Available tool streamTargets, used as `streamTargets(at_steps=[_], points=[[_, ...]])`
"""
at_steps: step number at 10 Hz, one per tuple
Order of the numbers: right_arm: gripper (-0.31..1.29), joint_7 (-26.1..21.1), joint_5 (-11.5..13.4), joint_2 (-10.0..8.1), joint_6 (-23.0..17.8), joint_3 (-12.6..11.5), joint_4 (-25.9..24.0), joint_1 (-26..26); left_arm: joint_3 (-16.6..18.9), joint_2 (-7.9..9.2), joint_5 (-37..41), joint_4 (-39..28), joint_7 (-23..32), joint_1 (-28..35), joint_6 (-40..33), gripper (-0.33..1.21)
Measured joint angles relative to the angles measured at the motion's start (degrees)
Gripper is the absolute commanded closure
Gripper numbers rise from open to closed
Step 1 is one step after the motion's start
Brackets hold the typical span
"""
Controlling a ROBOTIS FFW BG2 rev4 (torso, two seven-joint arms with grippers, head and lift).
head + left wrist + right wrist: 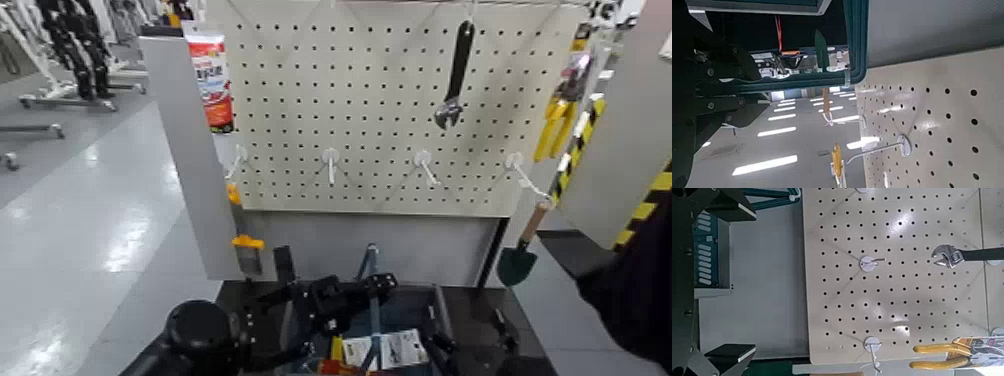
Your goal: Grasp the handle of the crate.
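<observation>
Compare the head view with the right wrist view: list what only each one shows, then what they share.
Only the head view shows the left gripper at the handle rising from the crate, plus the green trowel hanging at the board's lower right corner and an orange-and-white can beyond the board's left edge.

Only the right wrist view shows the crate's slatted side.

Both show the right gripper's spread fingers, the white pegboard, its hooks, the black wrench and the yellow-handled pliers.
</observation>
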Motion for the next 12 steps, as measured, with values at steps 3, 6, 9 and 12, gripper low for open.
streamTargets(at_steps=[3,6,9,12], points=[[0.13,-0.09,0.11,0.04,-0.59,-0.23,0.00,0.15,1.32,0.81,0.35,-5.76,0.59,3.31,0.10,1.19],[0.13,-0.52,0.49,0.09,-1.02,-0.46,0.00,0.41,4.00,1.53,1.87,-12.26,4.56,8.01,0.80,1.19],[0.13,-0.39,0.64,0.09,-1.30,-0.62,-0.14,0.64,6.73,2.07,2.90,-17.83,8.35,11.83,1.00,1.19],[0.13,0.10,0.62,0.09,-1.39,-0.79,-0.20,0.73,8.31,2.72,4.56,-22.07,11.08,14.90,1.07,1.19]])
